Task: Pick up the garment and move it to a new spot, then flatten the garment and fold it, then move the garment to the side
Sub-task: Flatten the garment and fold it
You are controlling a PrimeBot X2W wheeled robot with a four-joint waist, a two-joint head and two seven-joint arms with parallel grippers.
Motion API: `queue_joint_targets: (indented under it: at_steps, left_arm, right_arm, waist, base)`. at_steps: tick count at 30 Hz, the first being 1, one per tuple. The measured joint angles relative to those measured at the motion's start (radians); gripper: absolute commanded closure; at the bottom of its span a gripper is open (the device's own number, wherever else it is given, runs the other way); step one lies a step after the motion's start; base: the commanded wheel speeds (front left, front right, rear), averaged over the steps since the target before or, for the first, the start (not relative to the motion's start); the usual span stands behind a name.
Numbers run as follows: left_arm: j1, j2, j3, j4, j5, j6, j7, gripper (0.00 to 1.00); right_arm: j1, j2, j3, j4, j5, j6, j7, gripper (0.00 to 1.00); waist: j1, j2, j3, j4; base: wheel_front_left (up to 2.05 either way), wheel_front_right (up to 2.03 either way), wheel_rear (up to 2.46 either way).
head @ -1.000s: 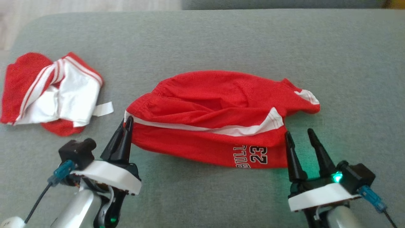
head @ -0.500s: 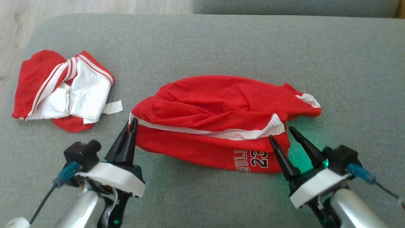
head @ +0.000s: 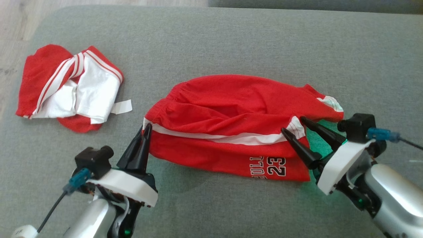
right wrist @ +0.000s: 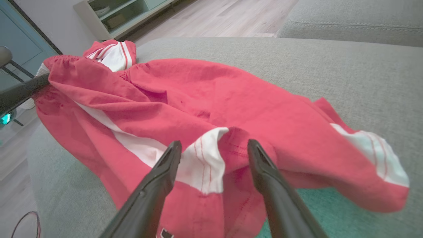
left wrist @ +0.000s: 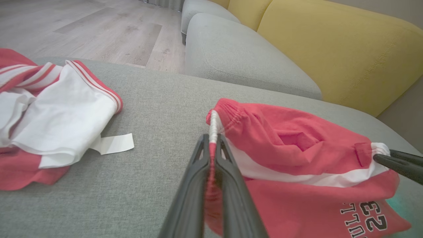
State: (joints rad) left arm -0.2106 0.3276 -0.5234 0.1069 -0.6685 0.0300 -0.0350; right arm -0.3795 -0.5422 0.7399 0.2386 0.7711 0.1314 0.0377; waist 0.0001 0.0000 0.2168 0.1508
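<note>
Two garments: we see the red shorts [head: 231, 125] in the middle of the grey cushion [head: 231, 43], another red-white garment [head: 71, 87] well to their left.
Left end effector [head: 147, 128]: closed, we see it pinching the waistband corner [left wrist: 213, 115].
Right end effector [head: 293, 125]: wide, its fingers [head: 297, 144] astride the white-striped hem [right wrist: 201, 158].

The shorts [head: 228, 109] lie on the sofa cushion [head: 231, 39] between left gripper [head: 146, 128] and right gripper [head: 292, 125]: waistband end inside the closed left jaws, hem corner between the spread right jaws. A second garment [head: 69, 86] lies apart, left of and beyond the left jaws.
</note>
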Motion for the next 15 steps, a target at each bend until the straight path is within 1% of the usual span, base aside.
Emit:
queue_joint_targets:
  at_steps: [1,2,3,4,5,6,11,13,15]
  left_arm:
    - [-0.002,-0.002,-0.001,0.0,0.0,-0.003,0.0,1.0]
    - [-0.003,-0.003,-0.002,0.0,0.0,-0.004,0.0,1.0]
    - [-0.006,-0.004,-0.004,0.001,0.0,-0.004,0.0,1.0]
    - [-0.009,-0.005,-0.004,0.001,-0.001,-0.004,0.0,1.0]
    - [-0.011,-0.006,-0.004,0.001,-0.001,-0.004,0.0,1.0]
    - [-0.012,-0.007,-0.005,0.002,-0.001,-0.004,0.0,1.0]
    - [-0.012,-0.009,-0.007,0.005,-0.001,-0.004,0.0,1.0]
    - [-0.012,-0.009,-0.007,0.005,-0.001,-0.006,-0.002,1.0]
    - [-0.014,-0.008,-0.007,0.0,-0.012,-0.02,-0.002,1.0]
  right_arm:
    - [-0.004,-0.008,0.007,-0.006,0.012,0.0,0.004,0.0]
    - [-0.006,-0.014,0.01,-0.012,0.023,0.0,0.004,0.05]
    - [-0.007,-0.02,0.018,-0.017,0.035,0.0,0.004,0.27]
    - [-0.009,-0.025,0.025,-0.021,0.045,0.0,0.004,0.58]
    - [-0.01,-0.03,0.03,-0.023,0.053,0.0,0.007,0.84]
    - [-0.01,-0.035,0.035,-0.025,0.062,0.0,0.012,1.0]
    - [-0.016,-0.047,0.049,-0.038,0.076,0.0,0.012,1.0]
    - [-0.019,-0.053,0.036,-0.05,0.075,0.0,-0.018,1.0]
    - [-0.021,-0.061,-0.008,-0.062,0.074,0.0,-0.067,1.0]
  waist:
    - [0.0,0.0,0.002,0.002]
    - [0.0,0.0,0.003,0.005]
    - [0.0,0.0,0.004,0.006]
    - [0.0,0.0,0.005,0.008]
    - [0.0,0.0,0.006,0.009]
    - [0.0,0.0,0.007,0.011]
    - [0.0,0.0,0.005,0.012]
    - [0.0,0.0,0.002,0.009]
    - [-0.0002,0.0,0.0,0.002]
  base:
    - [0.0,0.0,0.0]
    - [0.0,0.0,0.0]
    - [0.0,0.0,0.0]
    - [0.0,0.0,0.0]
    - [0.0,0.0,0.0]
    - [0.0,0.0,0.0]
    - [0.0,0.0,0.0]
    - [0.0,0.0,0.0]
    - [0.0,0.0,0.0]
